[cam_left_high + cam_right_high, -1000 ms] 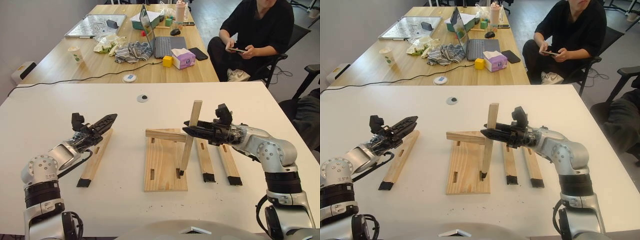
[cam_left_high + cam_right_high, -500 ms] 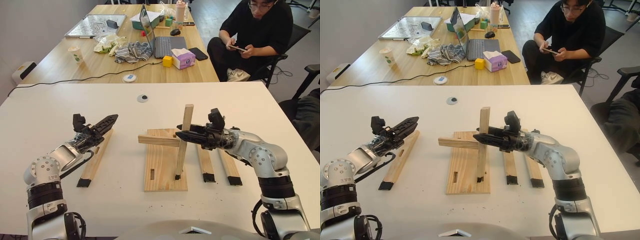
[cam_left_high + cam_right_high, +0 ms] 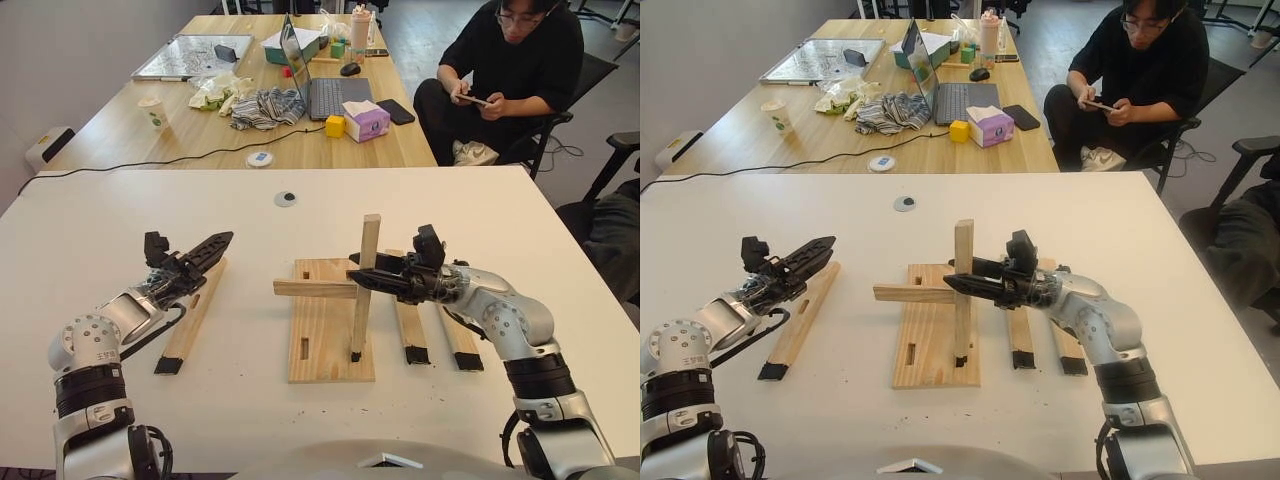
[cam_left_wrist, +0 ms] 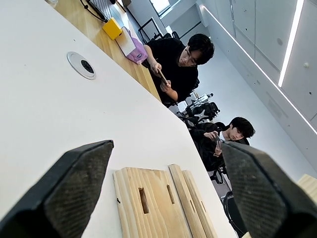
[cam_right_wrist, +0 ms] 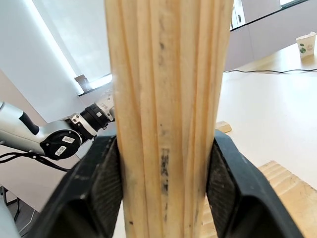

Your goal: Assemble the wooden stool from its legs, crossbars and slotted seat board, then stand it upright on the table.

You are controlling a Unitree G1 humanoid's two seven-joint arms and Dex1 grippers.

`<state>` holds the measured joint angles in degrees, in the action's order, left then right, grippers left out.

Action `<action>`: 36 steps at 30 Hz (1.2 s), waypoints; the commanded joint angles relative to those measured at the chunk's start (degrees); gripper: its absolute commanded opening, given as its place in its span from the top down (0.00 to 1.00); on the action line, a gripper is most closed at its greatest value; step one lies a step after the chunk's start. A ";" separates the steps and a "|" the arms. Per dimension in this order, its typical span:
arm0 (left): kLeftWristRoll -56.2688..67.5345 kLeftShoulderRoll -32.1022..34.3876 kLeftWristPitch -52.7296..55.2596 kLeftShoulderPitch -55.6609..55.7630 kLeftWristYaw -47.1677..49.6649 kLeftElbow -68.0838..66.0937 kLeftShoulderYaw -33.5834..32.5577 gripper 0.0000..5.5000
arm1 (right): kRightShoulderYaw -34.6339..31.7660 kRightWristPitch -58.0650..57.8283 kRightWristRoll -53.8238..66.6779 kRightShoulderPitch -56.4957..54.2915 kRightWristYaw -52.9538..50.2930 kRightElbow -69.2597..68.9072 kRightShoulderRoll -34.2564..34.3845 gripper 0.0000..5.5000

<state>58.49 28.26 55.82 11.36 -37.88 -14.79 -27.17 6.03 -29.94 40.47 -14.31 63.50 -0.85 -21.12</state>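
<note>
The slotted seat board (image 3: 330, 330) lies flat at the table's middle. A wooden leg (image 3: 365, 285) stands upright on it, its black-tipped foot by a slot, with a crossbar (image 3: 312, 289) sticking out sideways toward the left. My right gripper (image 3: 362, 279) is shut on this leg at mid height, seen close up in the right wrist view as the leg (image 5: 166, 119). Two more legs (image 3: 410, 330) lie flat right of the board. Another leg (image 3: 190, 315) lies at the left, and my left gripper (image 3: 222, 240) hovers open over its far end.
A round grommet (image 3: 286, 198) sits in the table behind the board. The wooden table beyond holds a laptop (image 3: 325, 85), a tissue box and clutter. A seated person (image 3: 500, 70) is at the back right, apart from the parts.
My right gripper has carried the leg with its crossbar leftward and brought it from a tilt to upright on the board. The left gripper has hardly moved.
</note>
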 commanded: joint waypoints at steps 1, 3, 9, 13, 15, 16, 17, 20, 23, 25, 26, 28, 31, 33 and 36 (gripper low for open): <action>-0.56 1.22 -0.02 0.32 -0.16 -0.51 -1.36 0.28 | 1.84 5.25 -7.95 -0.02 1.24 3.27 -4.05 0.63; -0.73 1.44 -0.01 -0.18 -0.37 -0.75 -1.60 0.28 | 2.36 8.36 -9.18 0.11 3.23 2.92 -5.04 0.63; -1.00 0.61 0.02 -1.02 -0.41 0.34 -1.40 0.28 | 3.31 17.67 -13.04 -0.02 8.35 6.15 -7.79 0.63; -0.73 -0.28 -0.09 -2.30 -0.15 1.71 -1.78 0.28 | 3.78 20.18 -15.14 0.78 12.45 9.47 -12.25 0.63; -0.64 -0.69 -0.36 -2.91 -0.02 2.12 -2.06 0.28 | 4.80 20.35 -15.90 1.61 13.19 9.53 -13.53 0.63; -0.52 -1.10 -0.52 -3.36 0.21 2.58 -2.22 0.28 | 5.95 20.90 -17.60 2.06 12.43 9.77 -13.82 0.63; -0.45 -1.39 -0.60 -3.67 0.37 2.92 -2.34 0.28 | 6.81 21.30 -18.72 2.33 11.78 9.94 -14.04 0.63; -0.44 -2.28 -0.72 -4.31 0.87 3.86 -2.63 0.28 | 11.24 18.90 -23.47 3.64 6.42 6.68 -14.25 0.63; -0.43 -2.91 -0.92 -5.12 1.14 4.45 -3.01 0.28 | 15.45 10.51 -23.38 1.58 1.30 -2.24 -13.45 0.63; -0.47 -3.33 -1.10 -5.22 1.46 4.68 -3.07 0.28 | 18.15 6.89 -24.80 0.09 -0.13 -5.45 -14.15 0.63; -0.50 -3.53 -1.20 -5.11 1.63 4.75 -3.05 0.28 | 19.02 5.61 -25.30 -0.01 -0.64 -6.41 -14.72 0.63; -0.39 -3.70 -1.38 -5.10 1.65 4.83 -3.21 0.28 | 19.81 4.64 -26.22 0.70 -1.35 -6.57 -15.98 0.63; -0.34 -3.93 -1.76 -5.83 1.67 4.98 -3.63 0.28 | 19.16 3.67 -25.59 1.04 -2.63 -6.78 -16.83 0.63; -0.25 -4.17 -1.84 -6.37 1.85 5.36 -3.95 0.28 | 17.38 2.02 -23.71 -0.06 -3.88 -7.50 -16.77 0.63; -0.04 -4.60 -1.86 -6.77 2.20 5.91 -4.34 0.28 | 13.94 0.23 -20.17 -3.08 -3.02 -8.32 -16.87 0.53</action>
<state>58.26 23.85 54.53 4.89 -36.51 -9.61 -31.07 20.82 -26.24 20.13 -17.85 60.33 -10.68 -35.72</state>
